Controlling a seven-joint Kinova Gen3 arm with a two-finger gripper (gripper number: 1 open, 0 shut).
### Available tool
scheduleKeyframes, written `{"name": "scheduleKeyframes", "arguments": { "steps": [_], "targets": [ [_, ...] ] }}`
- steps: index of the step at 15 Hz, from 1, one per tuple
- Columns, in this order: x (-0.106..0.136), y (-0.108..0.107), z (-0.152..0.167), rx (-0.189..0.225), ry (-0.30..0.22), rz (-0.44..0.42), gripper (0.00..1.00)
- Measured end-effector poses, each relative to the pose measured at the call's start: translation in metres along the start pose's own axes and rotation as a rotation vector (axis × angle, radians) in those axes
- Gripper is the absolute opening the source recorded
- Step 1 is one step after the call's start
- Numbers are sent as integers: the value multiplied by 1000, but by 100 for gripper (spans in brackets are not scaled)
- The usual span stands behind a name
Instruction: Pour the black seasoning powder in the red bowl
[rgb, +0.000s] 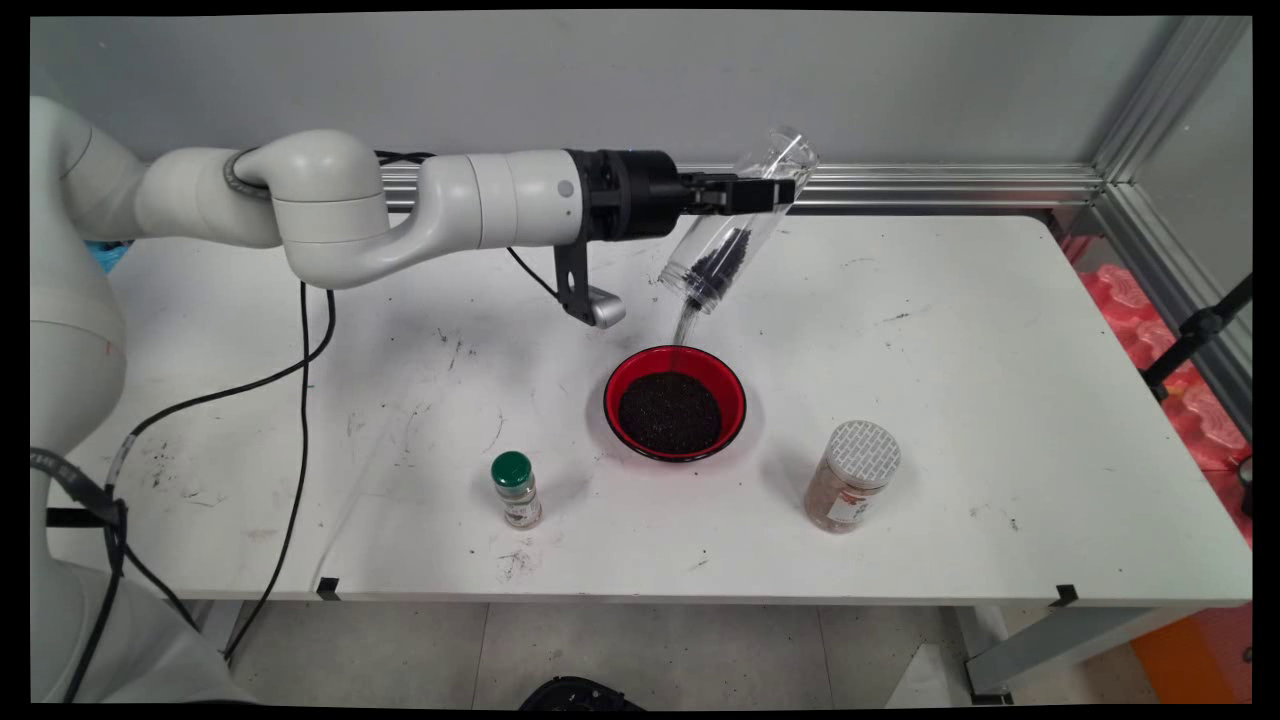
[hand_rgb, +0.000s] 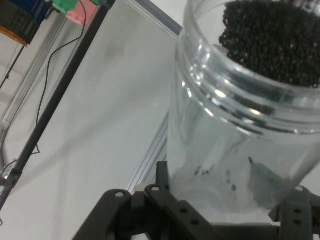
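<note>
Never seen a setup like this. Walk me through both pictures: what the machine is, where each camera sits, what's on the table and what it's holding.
The machine is a white robot arm ending in a black two-finger gripper. The main view looks down across a white table from its near side. The hand view comes from a camera on the hand, looking along the fingers.

The gripper is shut on a clear plastic jar, tipped mouth-down over a red bowl. Dark grains are sliding toward the jar's mouth and streaming into the bowl, which already holds a dark heap.

Also standing on the table: a small green-capped bottle and a white-lidded spice jar.
</note>
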Motion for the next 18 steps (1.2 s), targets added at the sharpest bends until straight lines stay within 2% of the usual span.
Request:
{"name": "scheduleKeyframes", "arguments": {
  "steps": [18],
  "targets": [
    [-4, -1, -2, 19, -29, 15, 0]
  ]
}}
